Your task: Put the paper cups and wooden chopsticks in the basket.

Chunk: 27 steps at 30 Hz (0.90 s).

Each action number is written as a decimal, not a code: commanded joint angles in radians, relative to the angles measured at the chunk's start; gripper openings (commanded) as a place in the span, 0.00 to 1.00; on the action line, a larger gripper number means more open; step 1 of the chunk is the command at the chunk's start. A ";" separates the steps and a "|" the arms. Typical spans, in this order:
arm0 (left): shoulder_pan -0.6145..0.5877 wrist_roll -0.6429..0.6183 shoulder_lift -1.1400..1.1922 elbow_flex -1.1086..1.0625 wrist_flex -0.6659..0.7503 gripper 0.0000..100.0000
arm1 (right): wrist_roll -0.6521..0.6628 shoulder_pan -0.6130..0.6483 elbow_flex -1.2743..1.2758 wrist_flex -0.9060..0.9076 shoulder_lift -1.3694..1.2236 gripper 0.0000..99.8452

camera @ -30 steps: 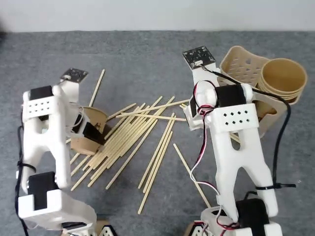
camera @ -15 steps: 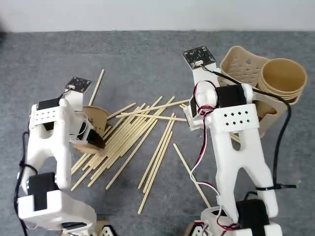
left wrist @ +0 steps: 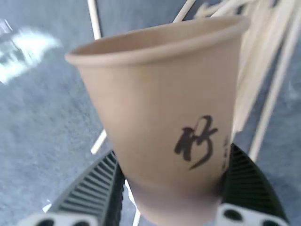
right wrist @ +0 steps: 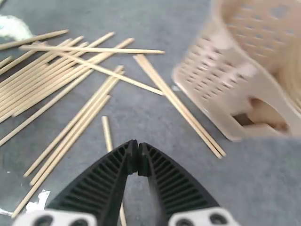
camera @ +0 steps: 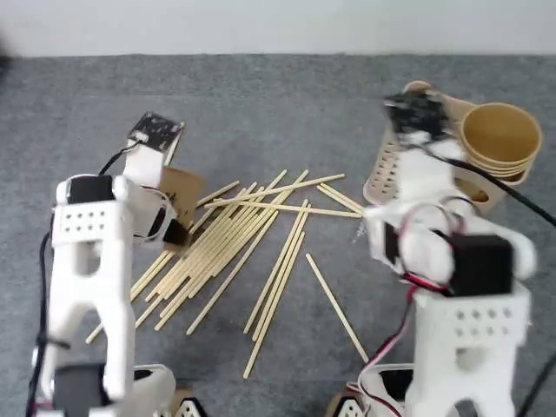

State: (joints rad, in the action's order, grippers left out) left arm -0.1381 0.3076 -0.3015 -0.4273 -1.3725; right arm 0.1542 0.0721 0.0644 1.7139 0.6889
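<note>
My left gripper [left wrist: 169, 188] is shut on a brown paper cup [left wrist: 164, 103], gripping it near its base with the rim pointing away. In the high view this cup [camera: 184, 189] hangs at the left edge of the chopstick pile [camera: 234, 243], held by the left gripper [camera: 172, 228]. Several wooden chopsticks [right wrist: 70, 70] lie scattered on the grey table. The beige basket [camera: 387, 165] stands at the far right with a stack of paper cups [camera: 499, 135] in it. My right gripper [right wrist: 137, 157] is shut on nothing, high over the table beside the basket [right wrist: 235, 80].
A pair of chopsticks [right wrist: 178, 106] lies close along the basket's near wall. One loose chopstick [camera: 337, 308] lies alone at the front centre. The grey mat [camera: 261, 104] ends at a pale wall at the back.
The left arm has lifted the cup off the table and carried it a little back and right. The right arm has swung right, toward the basket.
</note>
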 commanded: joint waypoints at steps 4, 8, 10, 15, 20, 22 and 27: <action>0.176 -0.219 -0.310 0.041 0.057 0.24 | 0.012 -0.254 -0.002 0.061 0.062 0.01; 0.270 -0.345 -0.367 0.039 0.172 0.24 | 0.012 -0.361 -0.002 0.074 0.064 0.01; 0.311 -0.402 -0.367 0.039 0.236 0.23 | 0.012 -0.403 -0.002 0.076 0.064 0.01; 0.414 -0.454 -0.367 0.036 0.436 0.15 | 0.011 -0.519 0.021 0.076 0.074 0.01; 0.503 -0.459 -0.367 0.015 0.655 0.10 | 0.011 -0.538 0.158 0.065 0.237 0.01; 0.529 -0.460 -0.367 -0.005 0.703 0.10 | 0.011 -0.538 0.233 0.044 0.335 0.01; 0.562 -0.460 -0.370 -0.076 0.764 0.10 | 0.012 -0.539 0.459 -0.027 0.581 0.01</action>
State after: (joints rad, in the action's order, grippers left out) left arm 0.4051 -0.1419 -0.6360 -0.4948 -0.6667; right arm 0.1557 -0.4572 0.4342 1.7277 1.1538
